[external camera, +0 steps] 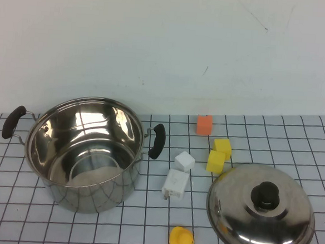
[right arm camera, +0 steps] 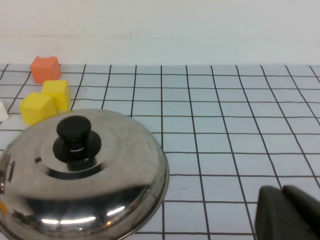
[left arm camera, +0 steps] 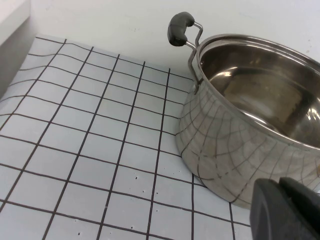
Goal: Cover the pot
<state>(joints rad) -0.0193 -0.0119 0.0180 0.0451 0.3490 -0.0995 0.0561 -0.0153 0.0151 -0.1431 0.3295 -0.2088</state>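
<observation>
The large shiny steel pot (external camera: 85,153) with two black side handles stands open and empty on the left of the gridded table. It also shows in the left wrist view (left arm camera: 255,120). The domed steel lid (external camera: 261,211) with a black knob lies on the table at the front right, and shows in the right wrist view (right arm camera: 80,172). My left gripper (left arm camera: 286,210) is shut and empty, raised beside the pot's outer wall. My right gripper (right arm camera: 287,212) is shut and empty over the table beside the lid. Neither gripper shows in the high view.
Between pot and lid lie two white blocks (external camera: 178,176), two yellow blocks (external camera: 219,155), an orange block (external camera: 204,125) and a yellow rubber duck (external camera: 181,239). A white wall rises behind the table.
</observation>
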